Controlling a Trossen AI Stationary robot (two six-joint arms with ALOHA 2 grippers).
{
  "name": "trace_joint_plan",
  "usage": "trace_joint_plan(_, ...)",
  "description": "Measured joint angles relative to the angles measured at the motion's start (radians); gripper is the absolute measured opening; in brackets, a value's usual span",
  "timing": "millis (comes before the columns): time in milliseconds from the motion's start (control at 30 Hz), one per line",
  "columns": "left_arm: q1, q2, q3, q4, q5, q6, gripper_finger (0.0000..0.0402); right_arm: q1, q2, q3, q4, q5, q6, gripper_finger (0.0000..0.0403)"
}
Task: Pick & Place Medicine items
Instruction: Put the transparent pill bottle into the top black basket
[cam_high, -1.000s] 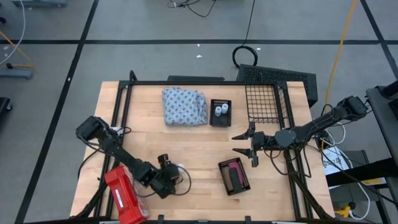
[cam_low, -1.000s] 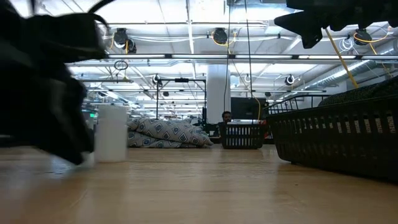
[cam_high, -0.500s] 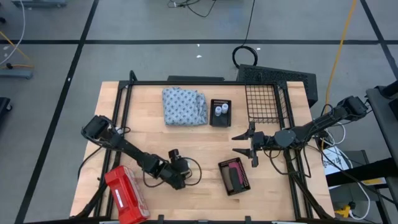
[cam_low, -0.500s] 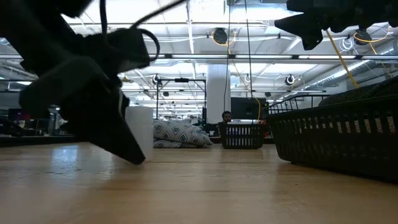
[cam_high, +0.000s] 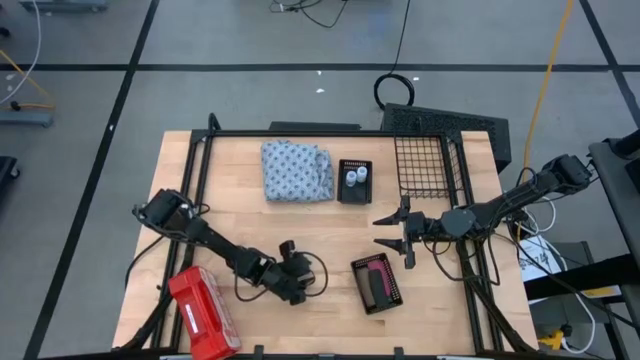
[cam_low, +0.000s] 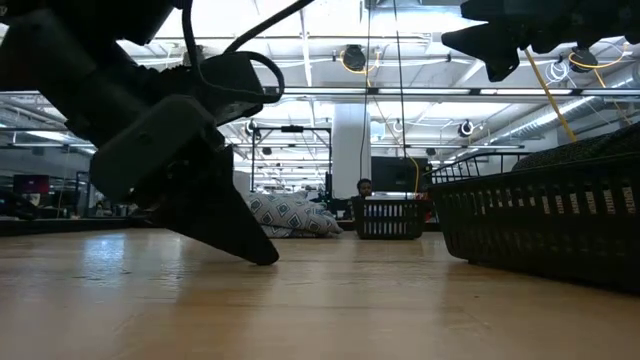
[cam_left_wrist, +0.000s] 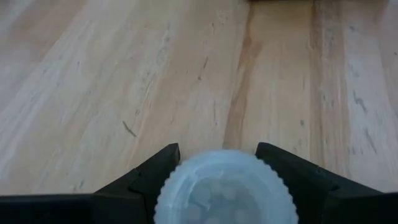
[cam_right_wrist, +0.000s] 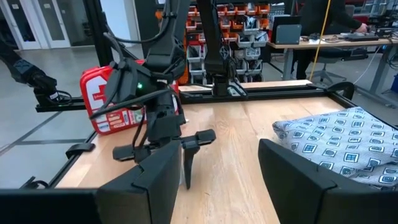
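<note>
My left gripper is low over the table near its near edge, shut on a small white round bottle. Only the bottle's pale ribbed cap shows, between the two fingers. In the low view the gripper hides the bottle. My right gripper hangs open above the table, right of centre, touching nothing. A black tray holds the pink-red tube and dark tubes. A second black tray holds two white bottles. My left gripper pinches the white bottle between its two fingers, one on each side just under the cap. The fingers slant down from the table's left side. The bottle stands upright with its cap up; whether its base is on the table cannot be told.
A blue-white patterned cloth lies at the far side. A wire basket stands at the far right. A red case sits at the near left corner. Bare wood lies between the left gripper and the near tray.
My left gripper has travelled toward the table's right along the near edge, away from the red case, and the white bottle has gone with it. In the low view the bottle stood beside the gripper before; the gripper now covers it.
</note>
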Motion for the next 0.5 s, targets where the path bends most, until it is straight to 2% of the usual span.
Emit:
trace_joint_plan(100,-0.001,-0.013,0.002,-0.045,0.047,0.026,0.023,0.0,0.0,0.0,-0.006,0.0,0.0,0.0203)
trace_joint_plan(300,-0.006,-0.065,0.001,-0.188,0.072,-0.046,0.023,0.0,0.0,0.0,-0.013,0.0,0.0,0.0203)
trace_joint_plan(500,-0.007,-0.098,-0.004,-0.212,0.088,-0.047,0.023,0.0,0.0,0.0,-0.019,0.0,0.0,0.0203)
